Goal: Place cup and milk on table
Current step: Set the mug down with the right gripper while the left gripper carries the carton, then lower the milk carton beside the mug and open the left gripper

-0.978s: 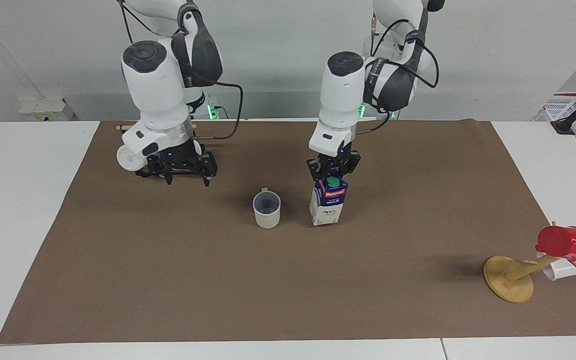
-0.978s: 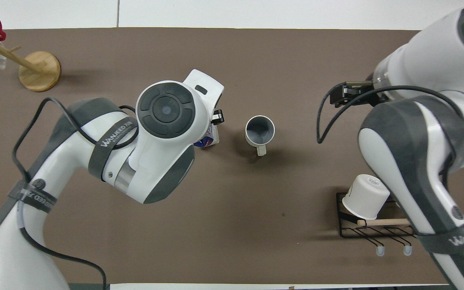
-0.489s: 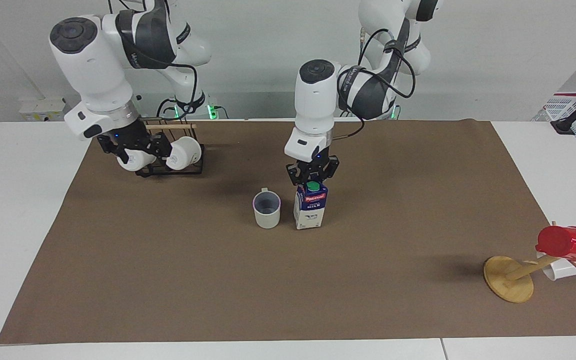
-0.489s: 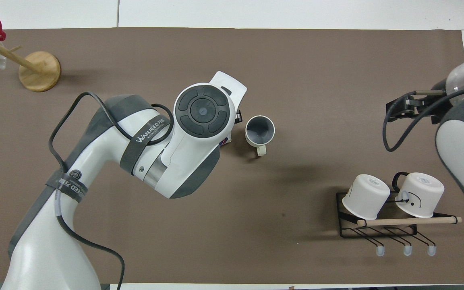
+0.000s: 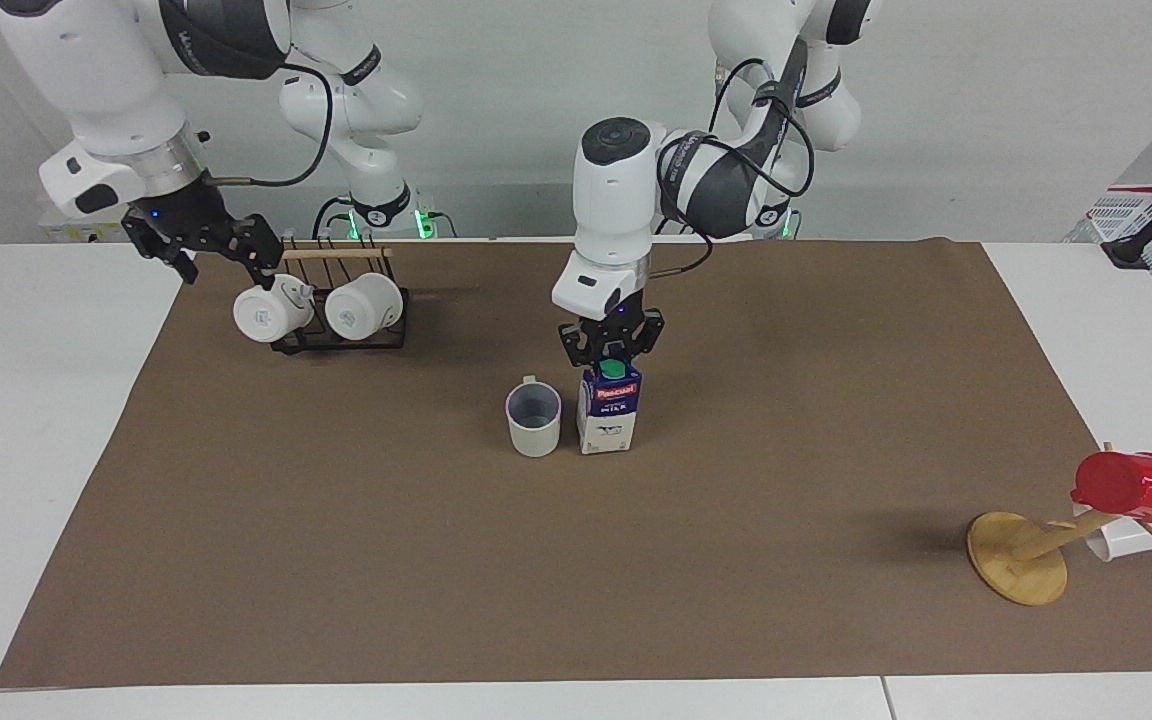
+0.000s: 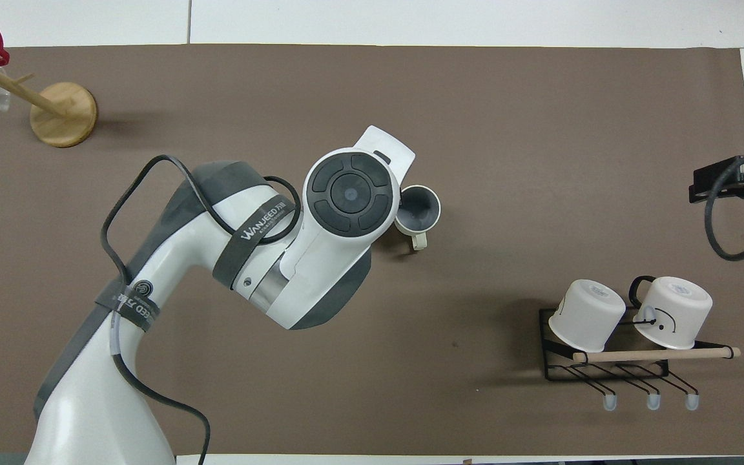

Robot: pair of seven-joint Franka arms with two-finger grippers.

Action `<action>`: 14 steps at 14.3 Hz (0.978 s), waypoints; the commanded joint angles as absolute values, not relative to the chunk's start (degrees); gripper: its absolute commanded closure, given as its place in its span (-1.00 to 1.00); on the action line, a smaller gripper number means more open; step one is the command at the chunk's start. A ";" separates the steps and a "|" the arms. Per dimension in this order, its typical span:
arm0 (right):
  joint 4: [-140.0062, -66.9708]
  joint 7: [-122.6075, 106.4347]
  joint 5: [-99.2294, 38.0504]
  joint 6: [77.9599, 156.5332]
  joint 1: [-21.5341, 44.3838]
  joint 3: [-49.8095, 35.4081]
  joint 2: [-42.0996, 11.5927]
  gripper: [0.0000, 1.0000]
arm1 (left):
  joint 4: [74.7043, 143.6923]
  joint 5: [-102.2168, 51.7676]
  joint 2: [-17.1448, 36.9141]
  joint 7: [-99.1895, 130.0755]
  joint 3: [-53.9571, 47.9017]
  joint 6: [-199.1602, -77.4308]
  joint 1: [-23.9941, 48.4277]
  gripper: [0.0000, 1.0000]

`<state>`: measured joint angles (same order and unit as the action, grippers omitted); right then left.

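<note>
The cup [image 5: 533, 420] stands upright on the table's brown mat [image 5: 576, 590], near the middle; the overhead view shows its dark inside [image 6: 418, 208]. The milk [image 5: 608, 412] stands upright close beside it, toward the left arm's end, its base at the mat. My left gripper [image 5: 612, 356] is straight above the milk and shut on its top at the green cap. In the overhead view the left arm hides the milk. My right gripper [image 5: 219, 258] is open and empty, raised over the mat's edge at the right arm's end, beside the mug rack; it also shows in the overhead view [image 6: 727, 183].
A black wire rack [image 5: 336, 340] with two white mugs sits near the robots at the right arm's end [image 6: 611, 368]. A wooden mug tree [image 5: 1021, 560] with a red cup [image 5: 1131, 487] stands at the left arm's end, far from the robots.
My left gripper has carried the milk sideways until it is close beside the cup. My right arm has drawn back and risen toward its end of the table, uncovering the rack.
</note>
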<state>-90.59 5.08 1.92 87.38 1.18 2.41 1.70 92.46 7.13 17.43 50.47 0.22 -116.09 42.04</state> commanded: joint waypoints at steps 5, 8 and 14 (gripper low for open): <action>-83.76 1.32 2.47 82.97 1.32 1.32 -1.76 -1.00 | 91.32 8.61 18.37 51.24 1.05 -117.85 43.24 1.00; -83.67 0.97 2.99 81.65 1.49 1.49 -1.76 -1.00 | 91.76 8.53 18.37 51.33 1.14 -117.69 43.24 1.00; -84.81 -2.55 2.63 83.24 1.49 1.41 -1.41 -1.00 | 92.20 8.70 18.28 51.24 1.14 -118.12 43.15 -0.84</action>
